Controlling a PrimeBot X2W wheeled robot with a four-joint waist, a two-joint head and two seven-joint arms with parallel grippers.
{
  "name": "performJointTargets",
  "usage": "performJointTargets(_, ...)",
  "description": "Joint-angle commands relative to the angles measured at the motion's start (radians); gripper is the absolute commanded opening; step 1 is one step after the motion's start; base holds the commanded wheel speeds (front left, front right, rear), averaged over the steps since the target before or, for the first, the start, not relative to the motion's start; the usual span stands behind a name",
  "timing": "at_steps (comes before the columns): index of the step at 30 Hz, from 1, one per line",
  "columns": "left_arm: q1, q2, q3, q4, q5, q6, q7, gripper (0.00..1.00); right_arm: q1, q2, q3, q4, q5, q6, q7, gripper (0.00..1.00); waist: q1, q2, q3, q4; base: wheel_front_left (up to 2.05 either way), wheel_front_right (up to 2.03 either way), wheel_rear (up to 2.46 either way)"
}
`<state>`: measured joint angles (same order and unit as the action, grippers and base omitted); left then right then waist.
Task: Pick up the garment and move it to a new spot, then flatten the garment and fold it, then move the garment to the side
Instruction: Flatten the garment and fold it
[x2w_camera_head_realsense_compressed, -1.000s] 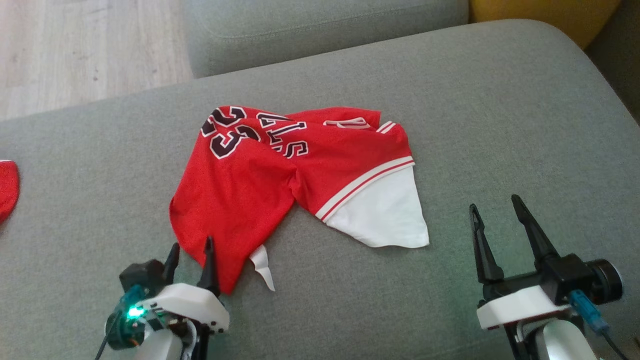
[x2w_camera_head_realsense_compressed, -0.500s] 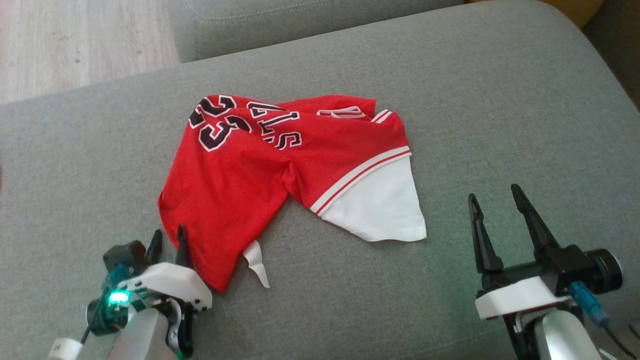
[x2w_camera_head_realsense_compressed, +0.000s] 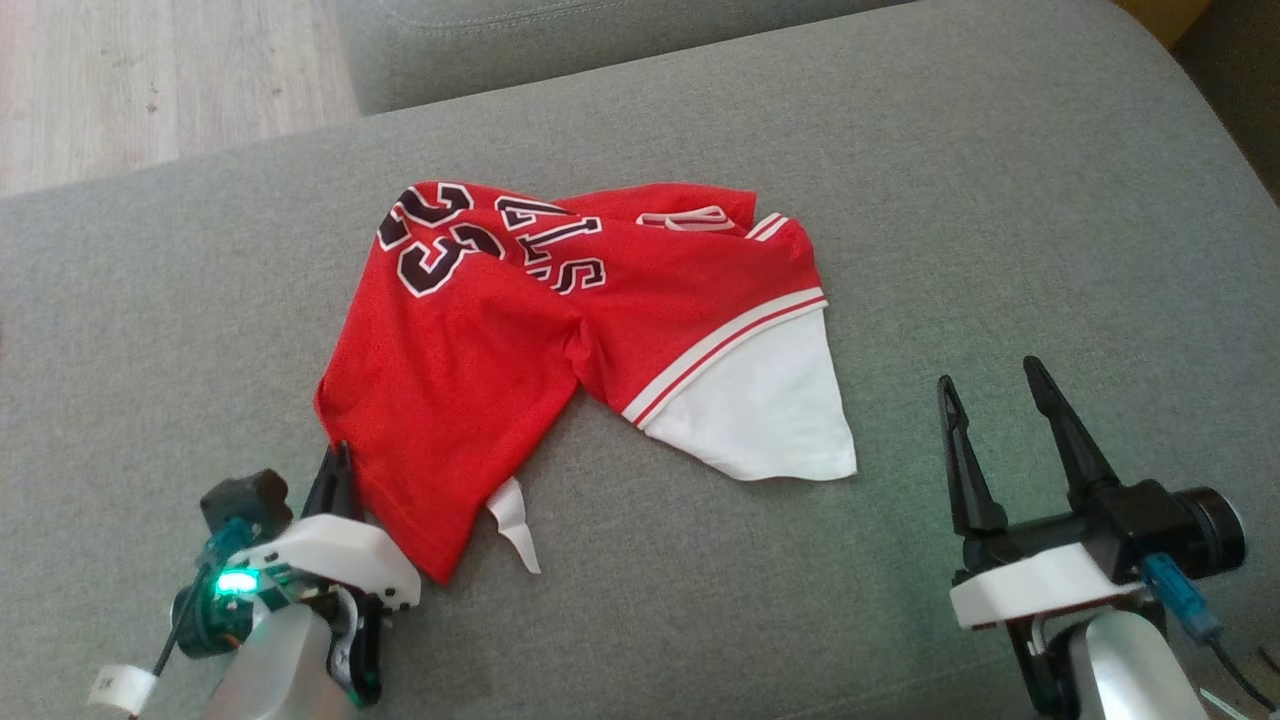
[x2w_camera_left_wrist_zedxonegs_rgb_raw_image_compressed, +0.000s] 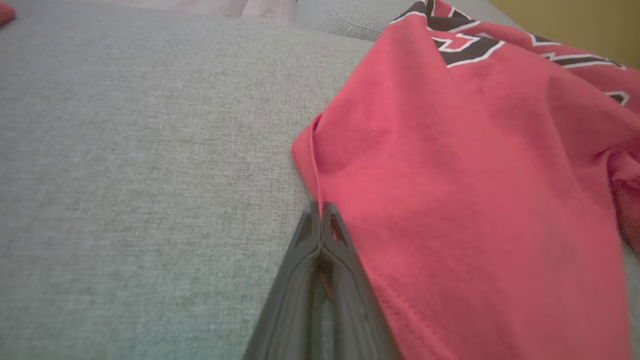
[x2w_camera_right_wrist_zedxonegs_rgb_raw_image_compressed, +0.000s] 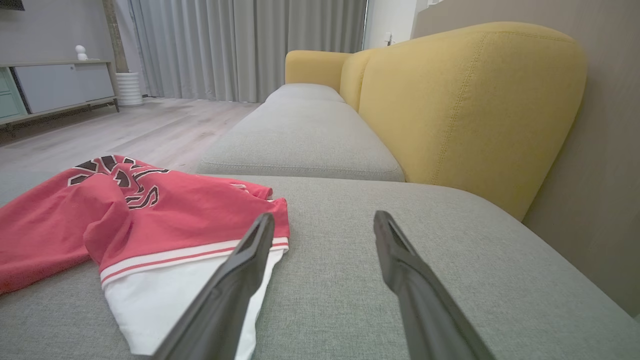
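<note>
Left hand (x2w_camera_head_realsense_compressed: 335, 462) clamped on edge of red garment (x2w_camera_head_realsense_compressed: 470, 350); right hand (x2w_camera_head_realsense_compressed: 988, 376) spread wide, apart from it.

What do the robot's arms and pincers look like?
The left pincer and right pincer each have two long, dark, tapering fingers on a white wrist housing above a pale forearm. The left wrist carries a glowing green light and a white-tagged cable; the right, a black cylindrical camera and a blue plug.

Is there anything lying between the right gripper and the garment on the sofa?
Nothing visible stands in the way. Bare grey sofa cushion lies between the open right gripper and the white part of the garment. The left gripper is shut on its red edge.
</note>
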<state>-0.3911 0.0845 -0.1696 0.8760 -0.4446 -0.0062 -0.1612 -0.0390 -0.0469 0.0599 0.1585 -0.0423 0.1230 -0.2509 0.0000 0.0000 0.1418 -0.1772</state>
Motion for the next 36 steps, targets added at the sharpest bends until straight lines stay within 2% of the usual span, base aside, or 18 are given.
performJointTargets(1,-0.040,0.027,0.022,-0.015,-0.011,-0.005,-0.011,0.00,-0.039,-0.003,0.024,-0.029,0.008,0.008,-0.011,1.00,0.0000,0.0000,0.000,0.000,0.00,0.00,0.00)
performJointTargets(5,-0.062,0.035,0.032,-0.037,-0.021,-0.001,-0.023,0.00,-0.041,-0.003,0.023,-0.028,0.009,0.008,-0.011,1.00,0.0000,0.0000,0.004,0.002,0.00,0.00,0.00)
performJointTargets(12,-0.132,0.075,0.074,-0.051,-0.046,0.029,-0.023,0.00,-0.052,-0.003,0.031,-0.028,0.007,0.008,-0.011,1.00,0.0000,0.0000,0.023,-0.005,0.00,0.00,0.00)
performJointTargets(22,-0.221,0.125,0.087,0.074,-0.051,0.052,-0.018,0.00,-0.070,-0.003,0.044,-0.024,-0.011,0.008,-0.011,1.00,0.0000,0.0000,0.053,-0.036,0.00,0.00,0.00)
performJointTargets(23,-0.222,0.125,0.087,0.086,-0.052,0.051,-0.022,0.35,-0.070,-0.003,0.042,-0.024,-0.011,0.008,-0.011,1.00,0.0000,0.0000,0.052,-0.037,0.00,0.00,0.00)
performJointTargets(24,-0.220,0.126,0.087,0.099,-0.053,0.050,-0.026,0.82,-0.068,-0.003,0.041,-0.023,-0.012,0.008,-0.011,1.00,0.0000,0.0000,0.049,-0.038,0.00,0.00,0.00)
performJointTargets(25,-0.217,0.127,0.085,0.110,-0.051,0.050,-0.032,1.00,-0.065,-0.003,0.040,-0.022,-0.012,0.008,-0.011,1.00,0.0000,0.0000,0.044,-0.037,0.00,0.00,0.00)
performJointTargets(31,-0.180,0.136,0.085,0.121,-0.042,0.051,-0.078,1.00,-0.050,-0.003,0.031,-0.020,-0.012,0.008,-0.011,1.00,0.0000,0.0000,0.005,-0.031,0.00,0.00,0.00)
performJointTargets(36,-0.108,0.127,0.097,0.012,-0.030,0.027,-0.099,1.00,-0.032,-0.003,0.013,-0.032,-0.019,0.008,-0.011,1.00,0.0000,0.0000,-0.034,-0.010,0.00,0.00,0.00)
